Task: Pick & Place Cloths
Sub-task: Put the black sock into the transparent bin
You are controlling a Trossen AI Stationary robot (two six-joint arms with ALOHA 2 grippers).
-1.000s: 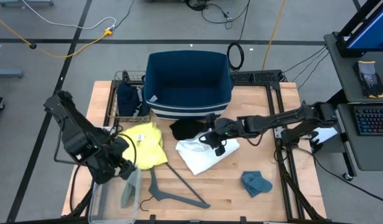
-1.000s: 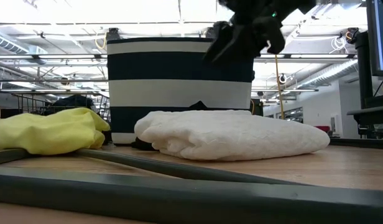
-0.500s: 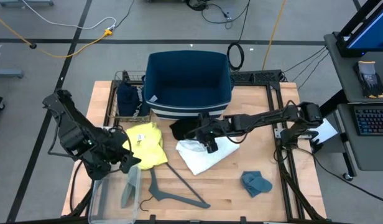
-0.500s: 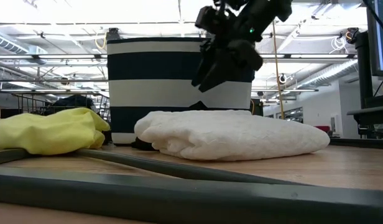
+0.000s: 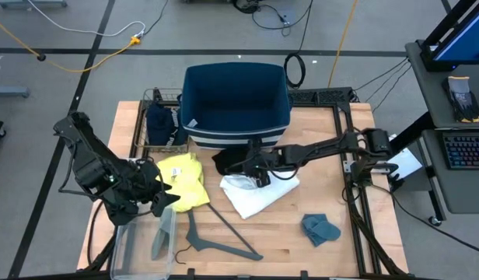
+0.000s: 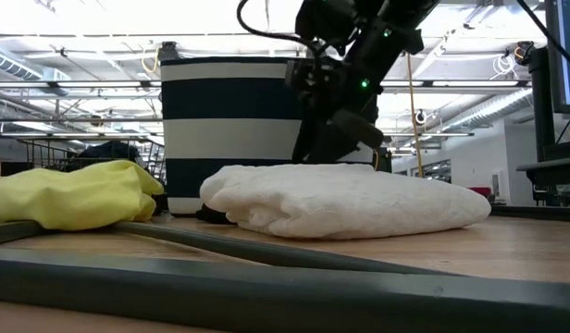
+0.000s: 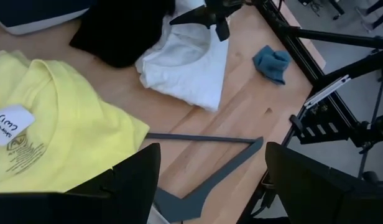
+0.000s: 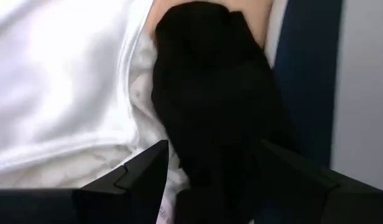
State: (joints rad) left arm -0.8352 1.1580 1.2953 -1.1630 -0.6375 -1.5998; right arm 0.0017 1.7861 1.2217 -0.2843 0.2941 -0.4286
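While the right end effector [image 5: 259, 173] hangs wide at frame centre, it should straddle the black cloth [image 5: 233, 161], avoiding the white cloth [image 5: 259, 194]; left end effector [image 5: 150, 198], also wide, waits lower left.

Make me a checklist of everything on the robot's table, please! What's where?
Surface: wooden table, bare along its near right side.
Job's things: yellow cloth at left; white cloth in the middle; black cloth beside it, against the navy bin; teal rag alone near right; dark cloth in a wire basket.
Clutter: grey hanger; clear plastic tub at the near left corner.
Grippers: right gripper open, low over where the white and black cloths meet; left gripper open, at the yellow cloth's edge.
Cables: cords on the floor behind the table.
Surroundings: keyboard on a side desk.
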